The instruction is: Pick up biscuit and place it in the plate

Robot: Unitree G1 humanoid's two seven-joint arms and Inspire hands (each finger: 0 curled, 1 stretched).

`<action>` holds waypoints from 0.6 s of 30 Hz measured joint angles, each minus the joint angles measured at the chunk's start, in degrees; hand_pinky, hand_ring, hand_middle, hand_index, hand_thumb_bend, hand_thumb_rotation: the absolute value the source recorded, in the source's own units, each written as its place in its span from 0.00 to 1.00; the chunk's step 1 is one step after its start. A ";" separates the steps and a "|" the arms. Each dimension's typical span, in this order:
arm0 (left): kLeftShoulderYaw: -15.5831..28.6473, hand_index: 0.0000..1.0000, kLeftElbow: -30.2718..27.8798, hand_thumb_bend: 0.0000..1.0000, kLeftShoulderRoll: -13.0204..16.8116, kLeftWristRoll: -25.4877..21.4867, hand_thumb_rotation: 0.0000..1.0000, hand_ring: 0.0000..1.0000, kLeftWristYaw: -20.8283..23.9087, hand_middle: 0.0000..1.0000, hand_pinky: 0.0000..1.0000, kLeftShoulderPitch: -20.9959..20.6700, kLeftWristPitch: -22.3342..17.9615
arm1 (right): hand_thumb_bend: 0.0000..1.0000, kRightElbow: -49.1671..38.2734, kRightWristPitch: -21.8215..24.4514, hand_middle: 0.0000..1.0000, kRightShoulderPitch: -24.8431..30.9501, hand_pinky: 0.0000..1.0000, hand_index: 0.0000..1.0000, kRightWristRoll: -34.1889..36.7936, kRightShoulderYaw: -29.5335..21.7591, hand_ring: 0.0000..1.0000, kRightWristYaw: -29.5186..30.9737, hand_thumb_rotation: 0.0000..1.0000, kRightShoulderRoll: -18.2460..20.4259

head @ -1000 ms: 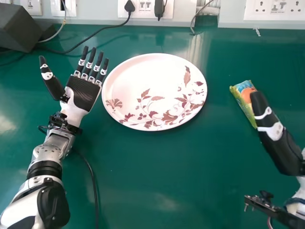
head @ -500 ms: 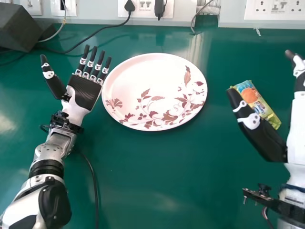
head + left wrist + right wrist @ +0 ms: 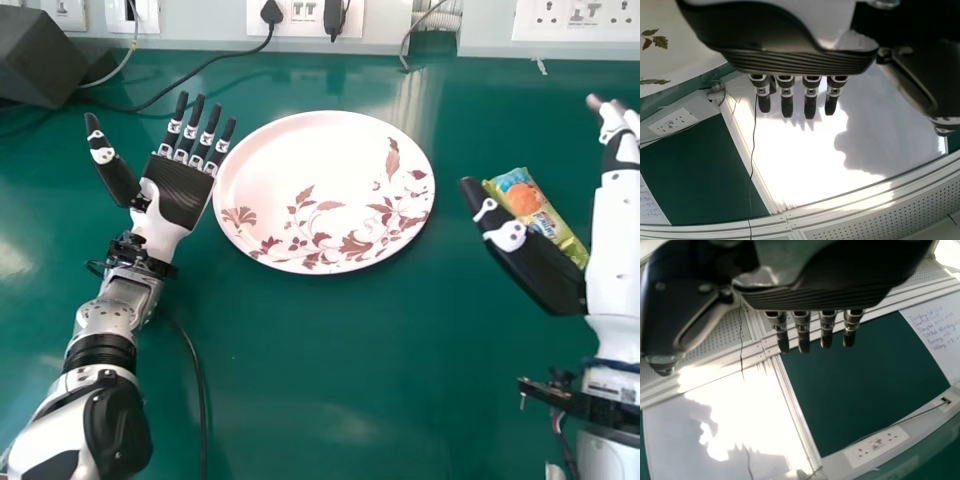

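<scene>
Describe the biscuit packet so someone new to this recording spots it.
In the head view, on the green table, find the large round plate with reddish leaf prints. Right of it, the biscuit packet lies slantwise, partly behind the right robot hand. Unlike the pale plate, it is small and yellow-green, with a blue end and a round orange picture.

The right hand (image 3: 612, 240) — cropped at the head view's edge — partly hides the biscuit packet (image 3: 542, 208).

Plate (image 3: 290, 160) pale pink w/ maroon leaf ptn; tbl (image 3: 340, 360) green.
</scene>
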 measured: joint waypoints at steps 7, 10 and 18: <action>0.00 1.00 -0.17 1.00 -0.03 -0.01 0.83 1.00 0.13 1.00 1.00 0.07 -0.21 | 1.00 0.86 1.28 1.00 -3.02 1.00 1.00 -3.68 -0.70 1.00 3.47 0.83 0.01; 0.00 1.00 -0.16 1.00 -0.05 -0.02 0.84 0.99 0.10 1.00 1.00 0.06 -0.24 | 1.00 1.30 1.69 1.00 -4.38 1.00 1.00 -5.03 -1.18 1.00 5.44 0.84 0.00; 0.00 1.00 -0.63 1.00 -0.22 -0.02 0.86 0.99 0.12 1.00 1.00 0.11 -0.24 | 1.00 3.42 2.32 1.00 -7.20 1.00 1.00 -7.58 -3.28 1.00 8.27 0.84 -0.02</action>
